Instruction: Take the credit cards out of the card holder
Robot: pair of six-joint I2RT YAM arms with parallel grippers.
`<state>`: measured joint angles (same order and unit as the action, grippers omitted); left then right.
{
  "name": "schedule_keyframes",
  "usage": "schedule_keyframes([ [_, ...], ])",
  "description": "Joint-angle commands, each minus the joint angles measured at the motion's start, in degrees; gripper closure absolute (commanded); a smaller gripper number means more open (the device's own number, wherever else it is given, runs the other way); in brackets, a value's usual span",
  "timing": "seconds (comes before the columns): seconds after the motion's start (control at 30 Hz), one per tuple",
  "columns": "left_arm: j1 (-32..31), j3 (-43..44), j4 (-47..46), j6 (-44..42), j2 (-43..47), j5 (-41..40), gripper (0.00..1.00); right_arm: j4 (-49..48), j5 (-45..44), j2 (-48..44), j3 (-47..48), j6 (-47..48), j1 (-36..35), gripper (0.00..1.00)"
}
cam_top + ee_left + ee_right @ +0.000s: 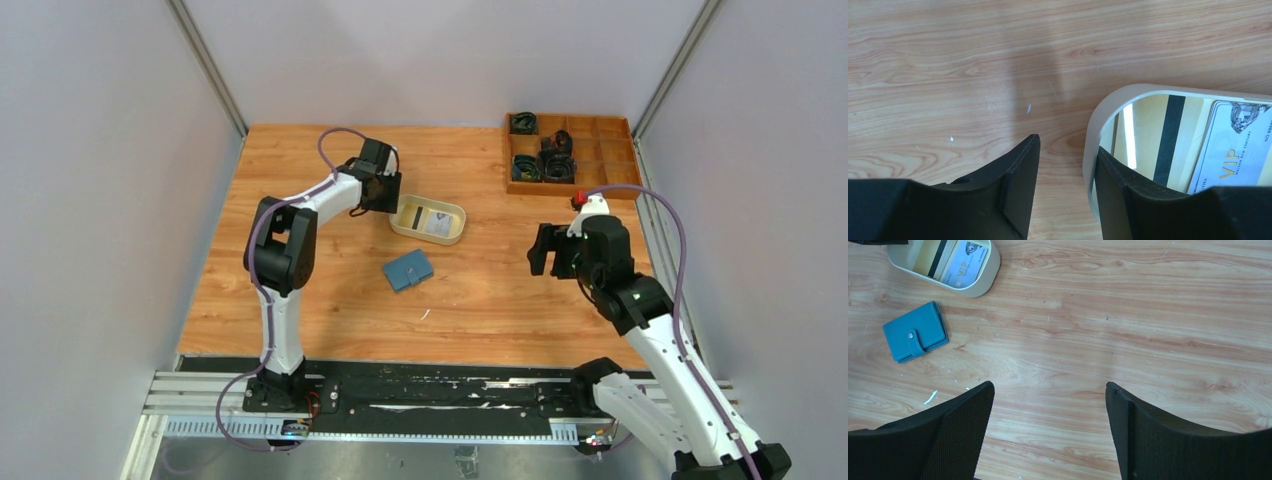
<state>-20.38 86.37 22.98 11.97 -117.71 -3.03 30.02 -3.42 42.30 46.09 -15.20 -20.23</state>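
A small teal-blue folding card holder (408,270) lies shut, its tab snapped across the front, near the middle of the light wooden table (300,280). Just beyond it, toward 1 o'clock, a beige oval plastic tray (455,213) holds two credit cards (430,222): a tan card with a dark stripe (1168,135) and a whitish card printed "VIP" (1238,150). The left end effector (1066,145) hangs at the tray's 9 o'clock end, its fingers spread and empty, straddling the rim. The right end effector (1048,385) is spread wide and empty over bare table, well apart at the card holder's 3 o'clock. A wooden compartment box (600,150) of dark parts sits at 1 o'clock.
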Motion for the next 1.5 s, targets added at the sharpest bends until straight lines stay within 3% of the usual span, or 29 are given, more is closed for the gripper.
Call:
schedule_keyframes([
  [0.0,-0.27,0.86,-1.43,-1.14,-0.95,-0.30,0.50,-0.07,0.86,1.05,-0.03,-0.95,-0.34,0.14],
  [0.27,-0.27,-1.16,-1.80,-0.80,1.49,-3.04,0.68,-1.29,1.47,1.63,-0.77,-2.09,-0.33,0.15],
  [0.3,-0.27,-1.40,-1.81,-0.54,1.74,-3.44,0.73,-1.47,1.56,1.74,-0.94,-2.13,-0.34,0.16],
  [0.37,-0.27,-1.89,-1.38,0.12,2.02,-4.66,0.99,-1.78,1.73,2.05,-1.08,-2.31,-0.47,0.16],
  [0.4,-0.27,-2.17,-1.19,0.46,2.04,-5.27,1.00,-2.00,1.68,2.31,-1.10,-2.37,-0.62,0.16],
  [0.6,-0.14,-6.63,-2.46,3.62,3.51,-8.26,1.00,-5.52,-1.17,6.30,-0.20,-2.79,-5.83,0.17],
  [0.87,0.60,-12.92,-1.17,9.15,8.76,-14.37,1.00,-12.42,-6.72,21.92,5.29,-1.90,-18.29,0.16],
  [1.33,13.84,-25.22,-2.09,15.34,20.31,-15.69,1.00,-17.31,-7.20,48.00,21.29,2.31,-30.87,0.14],
  [1.47,16.07,-27.77,-1.93,18.86,22.40,-16.85,1.00,-13.62,-4.69,54.58,26.52,3.80,-32.15,0.15],
])
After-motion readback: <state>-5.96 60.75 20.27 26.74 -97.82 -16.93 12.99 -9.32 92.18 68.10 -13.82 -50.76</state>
